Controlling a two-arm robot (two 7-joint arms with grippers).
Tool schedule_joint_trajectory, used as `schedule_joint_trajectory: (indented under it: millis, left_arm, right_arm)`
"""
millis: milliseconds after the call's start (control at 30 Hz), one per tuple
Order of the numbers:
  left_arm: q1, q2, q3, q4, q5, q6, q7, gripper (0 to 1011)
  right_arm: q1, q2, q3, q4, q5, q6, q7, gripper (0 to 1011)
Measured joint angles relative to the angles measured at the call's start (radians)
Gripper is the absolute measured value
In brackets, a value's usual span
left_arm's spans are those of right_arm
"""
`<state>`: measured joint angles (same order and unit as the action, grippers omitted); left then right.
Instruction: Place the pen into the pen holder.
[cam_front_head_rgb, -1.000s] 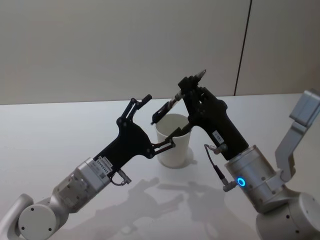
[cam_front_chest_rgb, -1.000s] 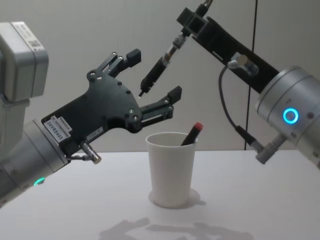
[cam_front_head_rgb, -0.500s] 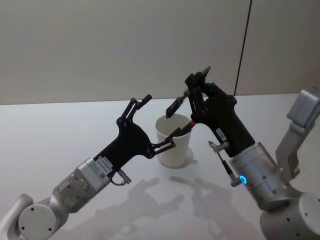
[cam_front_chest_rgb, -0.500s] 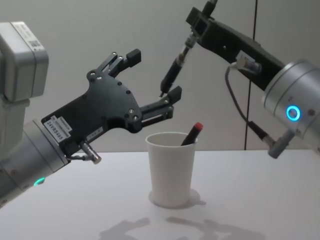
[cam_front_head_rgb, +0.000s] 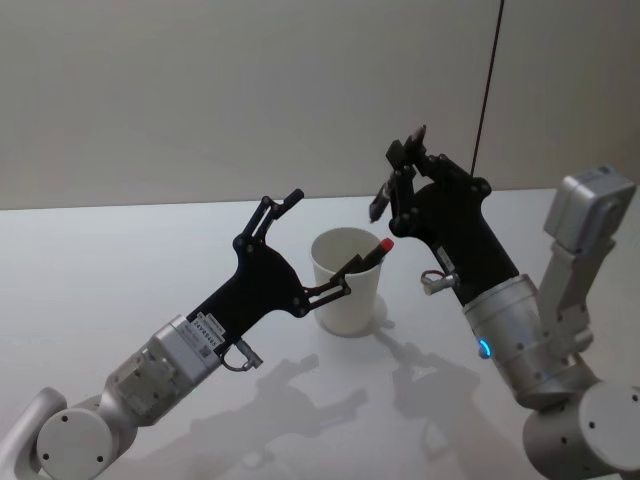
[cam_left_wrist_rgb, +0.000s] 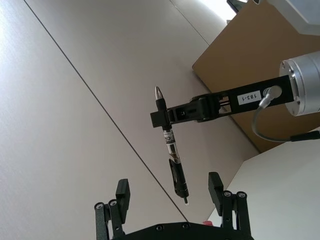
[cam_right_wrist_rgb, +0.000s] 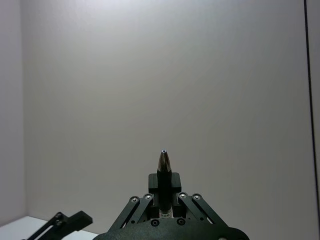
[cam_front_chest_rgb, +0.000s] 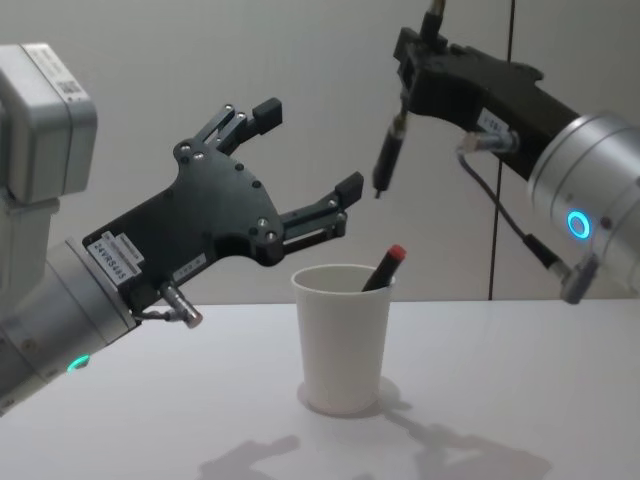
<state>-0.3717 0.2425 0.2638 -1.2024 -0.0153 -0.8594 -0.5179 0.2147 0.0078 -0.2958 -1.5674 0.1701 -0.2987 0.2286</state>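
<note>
A plain white worktop (cam_front_chest_rgb: 520, 400) meets a grey wall (cam_front_head_rgb: 200, 90). The right tool (cam_front_chest_rgb: 408, 70) pinches a black pen (cam_front_chest_rgb: 385, 160) near-upright, tip down, above the white paper cup (cam_front_chest_rgb: 342, 335). The left tool (cam_front_chest_rgb: 300, 165) hangs spread beside it.

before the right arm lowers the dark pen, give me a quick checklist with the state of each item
1. Right gripper shut on the dark pen: ok.
2. Pen tip pointing down: ok, near vertical in the chest view.
3. Pen above the white paper cup: cannot tell; in the chest view the tip hangs over the rim's right side, in the head view it sits right of the cup.
4. Room in the cup: ok, one red-capped pen leans on the right rim.
5. Left gripper out of the path: not clearly; open, but one finger reaches over the cup.
6. Cup upright on the white table: ok.
</note>
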Motion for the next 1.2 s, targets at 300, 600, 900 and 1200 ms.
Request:
schedule_joint_trajectory:
  millis: [300,600,900,1200]
  left_arm:
    - [0.0,0.0,0.0,0.0,0.0,0.0,0.0,1000]
    - [0.0,0.0,0.0,0.0,0.0,0.0,0.0,1000]
    - [0.0,0.0,0.0,0.0,0.0,0.0,0.0,1000]
    - [0.0,0.0,0.0,0.0,0.0,0.0,0.0,1000]
  right_arm:
    - [0.026,-0.008,0.002,0.027,-0.163,-0.003,-0.103,118]
    - [0.059,-0.016,0.008,0.069,-0.22,-0.014,-0.128,118]
    - [0.093,-0.026,0.014,0.112,-0.199,-0.018,-0.097,117]
    - [0.124,-0.035,0.018,0.149,-0.163,-0.003,-0.054,117]
